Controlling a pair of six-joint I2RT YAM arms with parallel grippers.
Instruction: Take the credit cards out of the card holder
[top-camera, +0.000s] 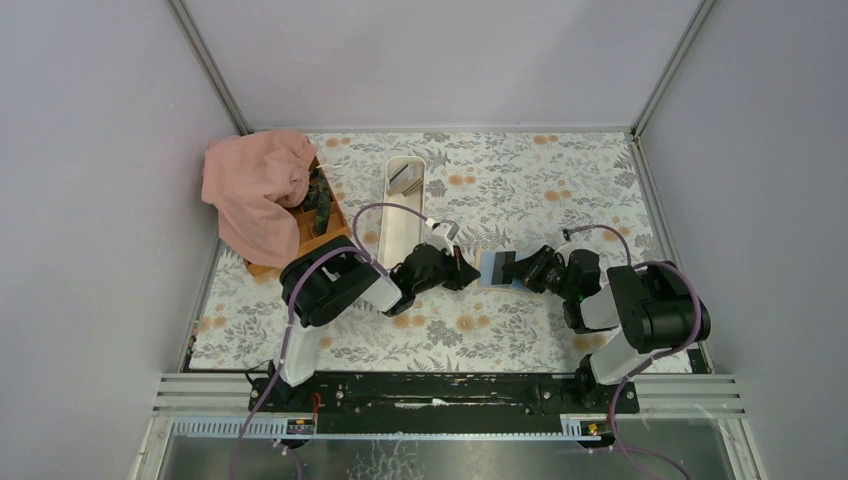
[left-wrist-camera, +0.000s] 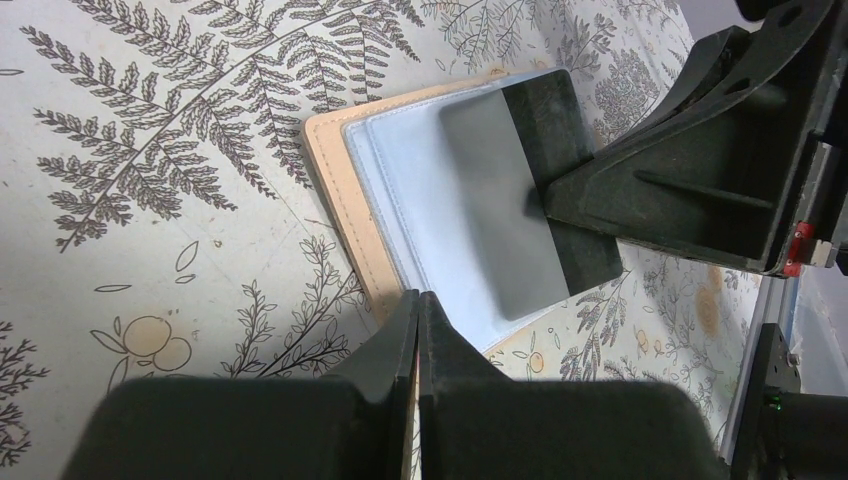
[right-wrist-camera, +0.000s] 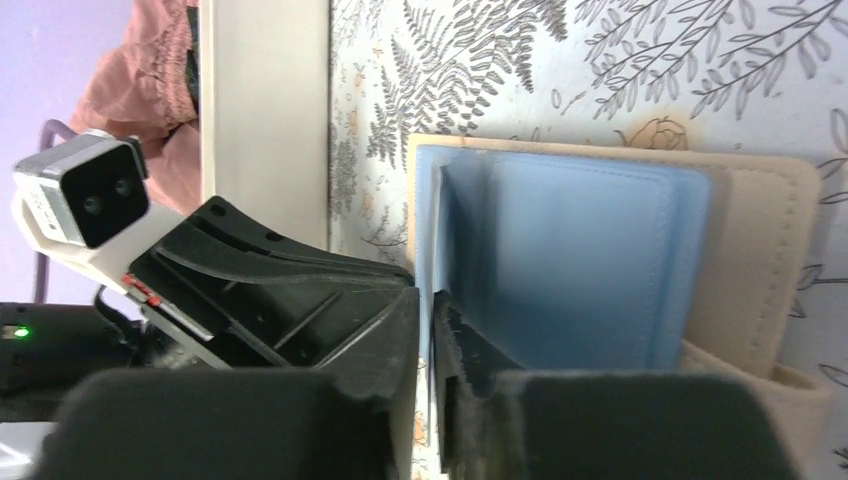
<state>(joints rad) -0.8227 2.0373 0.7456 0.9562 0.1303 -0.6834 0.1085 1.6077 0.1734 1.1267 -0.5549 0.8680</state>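
Left gripper (left-wrist-camera: 418, 300) was pressed together (tips against the card holder (left-wrist-camera: 400, 170)); right gripper (right-wrist-camera: 427, 305) clamped the dark credit card (left-wrist-camera: 500, 190).

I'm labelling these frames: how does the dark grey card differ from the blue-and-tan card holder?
The thin dark grey glossy card is one plain colour; the booklet-like card holder is light blue inside with a stitched tan cover. The card is the smaller, narrower than the holder's blue face. The card rests on the holder's blue inside, while the holder lies open on the flowered table cover. Both are thin, flat rectangles.
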